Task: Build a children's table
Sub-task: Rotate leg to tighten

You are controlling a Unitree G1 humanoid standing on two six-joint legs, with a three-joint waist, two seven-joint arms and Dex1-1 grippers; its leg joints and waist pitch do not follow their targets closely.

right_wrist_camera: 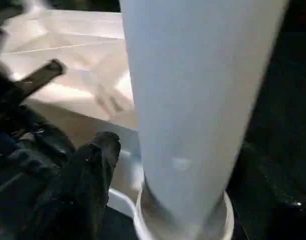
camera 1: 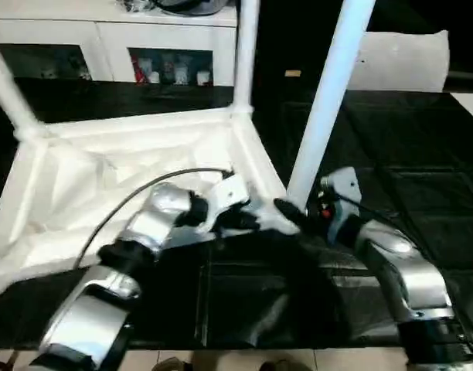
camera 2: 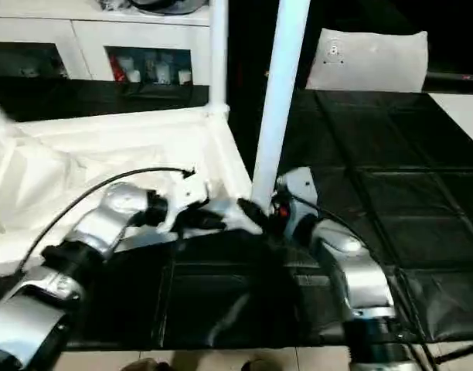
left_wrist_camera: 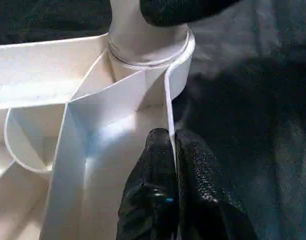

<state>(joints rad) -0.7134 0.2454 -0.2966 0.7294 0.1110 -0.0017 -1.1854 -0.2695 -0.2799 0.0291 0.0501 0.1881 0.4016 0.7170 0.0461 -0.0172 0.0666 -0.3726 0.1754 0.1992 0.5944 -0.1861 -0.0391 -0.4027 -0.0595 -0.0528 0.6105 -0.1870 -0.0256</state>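
Tabletop [camera 1: 128, 178] is flipped underside-up on the black bench [camera 1: 422, 170], taking up the left half, ribs and rim facing up. Three legs are standing in it: one at the far left corner [camera 1: 8, 97], one at the far corner [camera 1: 246, 46], and the near one [camera 1: 329, 93] seated in the round socket [left_wrist_camera: 148, 55] at the corner closest to us. Our left gripper [left_wrist_camera: 174, 150] has its jaws pinching the tabletop's rim [left_wrist_camera: 168, 100] just beside that socket, one black finger on each side of the thin wall. Our right gripper [camera 1: 294, 212] is down at the base of the near leg; one black finger [right_wrist_camera: 93, 170] sits right beside the tube, and those jaws are partly spread. A white bag [camera 2: 368, 58] lies toward the bench's far edge, well apart from everything.
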